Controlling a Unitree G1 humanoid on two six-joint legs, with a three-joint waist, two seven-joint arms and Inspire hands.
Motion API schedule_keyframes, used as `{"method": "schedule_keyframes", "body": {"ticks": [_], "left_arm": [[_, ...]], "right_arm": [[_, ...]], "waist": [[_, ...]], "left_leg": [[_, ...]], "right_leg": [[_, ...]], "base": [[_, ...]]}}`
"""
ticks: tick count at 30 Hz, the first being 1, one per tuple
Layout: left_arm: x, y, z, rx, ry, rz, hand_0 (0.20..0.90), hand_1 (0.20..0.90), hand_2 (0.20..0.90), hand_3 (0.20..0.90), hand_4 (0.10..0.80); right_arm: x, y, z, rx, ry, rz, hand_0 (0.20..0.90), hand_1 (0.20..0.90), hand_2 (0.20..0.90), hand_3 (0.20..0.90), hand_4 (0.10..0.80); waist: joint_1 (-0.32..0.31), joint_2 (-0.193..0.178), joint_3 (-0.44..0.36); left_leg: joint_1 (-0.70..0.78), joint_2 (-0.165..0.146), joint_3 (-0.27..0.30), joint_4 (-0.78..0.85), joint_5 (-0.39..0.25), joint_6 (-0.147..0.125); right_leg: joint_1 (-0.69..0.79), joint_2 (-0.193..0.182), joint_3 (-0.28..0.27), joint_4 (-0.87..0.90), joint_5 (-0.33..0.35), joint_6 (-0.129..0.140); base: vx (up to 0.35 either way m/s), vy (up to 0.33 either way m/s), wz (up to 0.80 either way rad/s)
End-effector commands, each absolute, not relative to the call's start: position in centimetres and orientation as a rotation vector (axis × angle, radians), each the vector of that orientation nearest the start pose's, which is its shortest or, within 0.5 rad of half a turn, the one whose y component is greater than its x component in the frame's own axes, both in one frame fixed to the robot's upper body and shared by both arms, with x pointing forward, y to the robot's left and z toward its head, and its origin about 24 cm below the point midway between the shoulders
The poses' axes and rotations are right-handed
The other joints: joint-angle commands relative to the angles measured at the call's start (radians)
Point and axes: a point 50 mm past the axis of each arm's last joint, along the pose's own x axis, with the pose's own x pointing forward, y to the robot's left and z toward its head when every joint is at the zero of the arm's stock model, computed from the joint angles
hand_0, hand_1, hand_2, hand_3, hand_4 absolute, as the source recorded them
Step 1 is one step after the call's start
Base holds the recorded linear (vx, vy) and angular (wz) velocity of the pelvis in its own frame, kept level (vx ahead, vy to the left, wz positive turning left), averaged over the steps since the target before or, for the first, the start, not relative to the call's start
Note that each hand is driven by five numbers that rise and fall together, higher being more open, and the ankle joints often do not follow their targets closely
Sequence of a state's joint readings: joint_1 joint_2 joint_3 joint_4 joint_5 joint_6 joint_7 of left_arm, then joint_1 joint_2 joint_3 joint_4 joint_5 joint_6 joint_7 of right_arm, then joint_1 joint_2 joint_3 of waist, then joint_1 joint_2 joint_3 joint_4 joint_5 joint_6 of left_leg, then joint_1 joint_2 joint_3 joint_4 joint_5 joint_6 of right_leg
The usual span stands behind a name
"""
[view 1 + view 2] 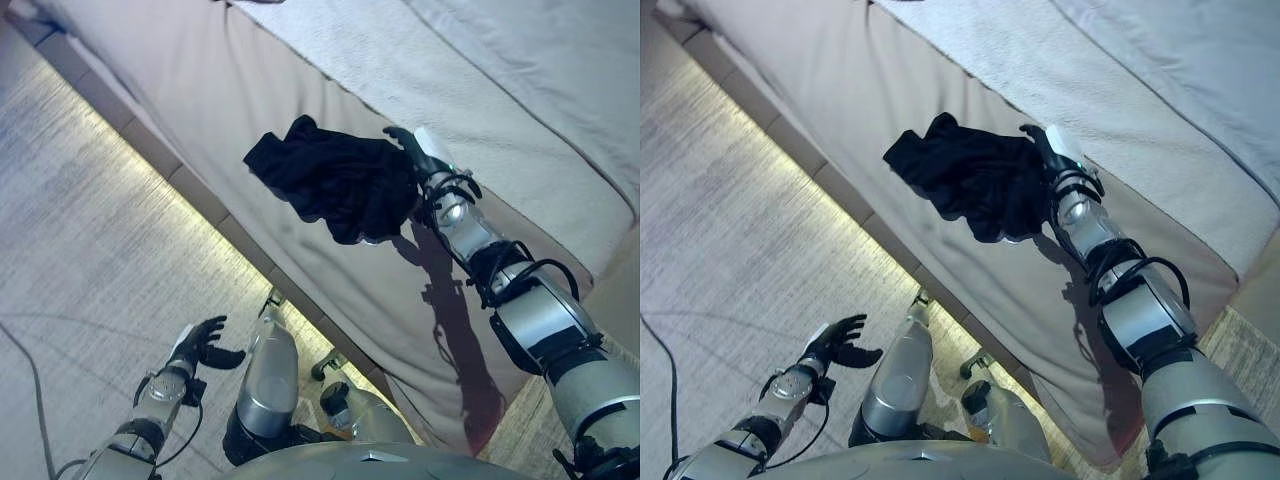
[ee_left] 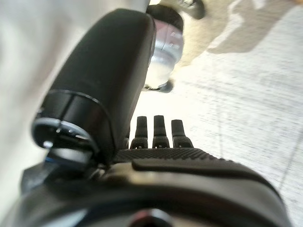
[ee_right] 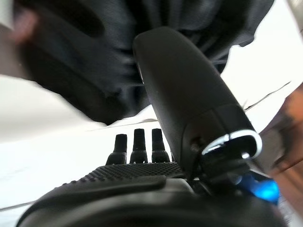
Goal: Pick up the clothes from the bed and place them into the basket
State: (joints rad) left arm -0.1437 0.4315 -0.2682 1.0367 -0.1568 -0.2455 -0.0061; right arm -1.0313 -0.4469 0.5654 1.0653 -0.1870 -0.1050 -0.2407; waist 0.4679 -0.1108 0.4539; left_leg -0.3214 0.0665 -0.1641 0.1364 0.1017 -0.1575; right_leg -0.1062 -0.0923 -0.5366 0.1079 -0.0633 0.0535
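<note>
From the left eye view we see the black garment (image 1: 340, 180) bunched on top of the bed (image 1: 200, 110), at the tip of our right hand (image 1: 415, 150), which reaches in from the lower right; the cloth lies in loose folds beside the open hand. Our left hand (image 1: 205, 345) hangs low over the floor with relaxed, spread fingers and nothing in it. The right eye view shows the same: the garment at the right hand (image 1: 1045, 150), the left hand (image 1: 840, 345) idle, and no basket in sight. In the left wrist view the left hand's fingers (image 2: 161, 130) point out straight over bare floor. In the right wrist view the thumb (image 3: 184, 94) stands against the dark cloth (image 3: 94, 71), with the fingertips (image 3: 137, 142) below it; the hand is open and not pinching the fabric. We expect the garment to be light, limp and shapeless, likely to sag and trail, so a thick gathered fold is the best place to hold.
</note>
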Motion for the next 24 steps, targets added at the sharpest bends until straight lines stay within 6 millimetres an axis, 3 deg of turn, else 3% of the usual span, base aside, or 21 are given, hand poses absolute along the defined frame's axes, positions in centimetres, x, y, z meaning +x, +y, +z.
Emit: {"method": "schedule_keyframes", "body": {"ticks": [1, 7, 9, 10, 14, 18, 19, 20, 24], "left_arm": [[18.8, 27.8, -9.1, 0.372, 0.642, 0.024, 0.9, 0.9, 0.9, 0.9, 0.8], [20.4, 27.4, -7.1, 0.309, 0.497, 0.007, 0.9, 0.9, 0.9, 0.9, 0.8], [21.9, 26.8, -5.5, 0.267, 0.413, -0.022, 0.9, 0.9, 0.9, 0.9, 0.8], [22.0, 26.8, -5.5, 0.267, 0.413, -0.021, 0.9, 0.9, 0.9, 0.9, 0.8], [22.2, 25.6, -5.2, 0.236, 0.393, -0.032, 0.9, 0.9, 0.9, 0.9, 0.8], [21.6, 26.3, -5.5, 0.263, 0.42, 0.014, 0.9, 0.9, 0.9, 0.9, 0.8], [21.6, 26.3, -5.5, 0.265, 0.42, 0.018, 0.9, 0.9, 0.9, 0.9, 0.8], [21.6, 26.6, -5.4, 0.268, 0.42, 0.032, 0.9, 0.9, 0.9, 0.9, 0.8], [21.8, 26.8, -5.1, 0.281, 0.416, 0.033, 0.9, 0.9, 0.9, 0.9, 0.8]], "right_arm": [[41.6, -19.0, 19.0, -1.035, -0.212, -0.181, 0.9, 0.9, 0.9, 0.9, 0.8], [41.8, -21.2, 18.4, -1.085, -0.033, -0.26, 0.9, 0.9, 0.9, 0.9, 0.8], [41.7, -21.5, 17.3, -1.084, 0.052, -0.276, 0.9, 0.9, 0.9, 0.9, 0.8], [41.7, -21.5, 17.3, -1.084, 0.052, -0.277, 0.9, 0.9, 0.9, 0.9, 0.8], [41.3, -23.5, 15.8, -1.07, 0.265, -0.269, 0.9, 0.9, 0.9, 0.9, 0.8], [40.9, -24.4, 15.1, -1.103, 0.306, -0.247, 0.9, 0.9, 0.9, 0.9, 0.8], [40.9, -24.5, 15.1, -1.102, 0.303, -0.253, 0.778, 0.778, 0.778, 0.757, 0.657], [40.9, -24.8, 15.3, -1.076, 0.279, -0.282, 0.3, 0.3, 0.3, 0.2, 0.1], [40.8, -25.6, 16.6, -1.027, 0.216, -0.369, 0.3, 0.3, 0.3, 0.2, 0.1]], "waist": [[0.014, 0.051, 0.014], [0.03, 0.101, 0.055], [0.029, 0.13, 0.066], [0.029, 0.129, 0.066], [0.018, 0.182, 0.066], [0.005, 0.191, 0.066], [0.005, 0.191, 0.066], [0.003, 0.19, 0.066], [-0.003, 0.184, 0.066]], "left_leg": [[-0.15, -0.097, 0.071, 0.176, -0.108, 0.123], [-0.248, -0.123, 0.048, 0.269, -0.123, 0.142], [-0.285, -0.131, 0.051, 0.293, -0.124, 0.151], [-0.287, -0.132, 0.051, 0.295, -0.124, 0.151], [-0.333, -0.145, 0.056, 0.315, -0.124, 0.159], [-0.325, -0.14, 0.062, 0.298, -0.12, 0.154], [-0.324, -0.14, 0.062, 0.298, -0.12, 0.153], [-0.32, -0.138, 0.063, 0.297, -0.121, 0.152], [-0.298, -0.129, 0.066, 0.298, -0.13, 0.145]], "right_leg": [[-0.084, -0.075, 0.052, 0.241, -0.043, 0.006], [-0.209, -0.122, 0.068, 0.385, -0.076, 0.0], [-0.266, -0.141, 0.084, 0.438, -0.089, 0.002], [-0.269, -0.142, 0.085, 0.441, -0.09, 0.003], [-0.344, -0.158, 0.105, 0.482, -0.107, 0.003], [-0.334, -0.147, 0.109, 0.458, -0.109, 0.0], [-0.332, -0.147, 0.108, 0.455, -0.108, 0.0], [-0.323, -0.145, 0.107, 0.448, -0.108, 0.0], [-0.287, -0.136, 0.105, 0.421, -0.102, -0.001]], "base": [[0.039, 0.047, 0.29], [0.024, 0.026, 0.17], [-0.014, 0.016, 0.05], [-0.019, 0.052, 0.0], [-0.051, 0.088, -0.06], [-0.004, 0.027, 0.02], [0.01, -0.029, 0.04], [0.012, -0.034, 0.01], [0.023, -0.048, 0.02]]}}
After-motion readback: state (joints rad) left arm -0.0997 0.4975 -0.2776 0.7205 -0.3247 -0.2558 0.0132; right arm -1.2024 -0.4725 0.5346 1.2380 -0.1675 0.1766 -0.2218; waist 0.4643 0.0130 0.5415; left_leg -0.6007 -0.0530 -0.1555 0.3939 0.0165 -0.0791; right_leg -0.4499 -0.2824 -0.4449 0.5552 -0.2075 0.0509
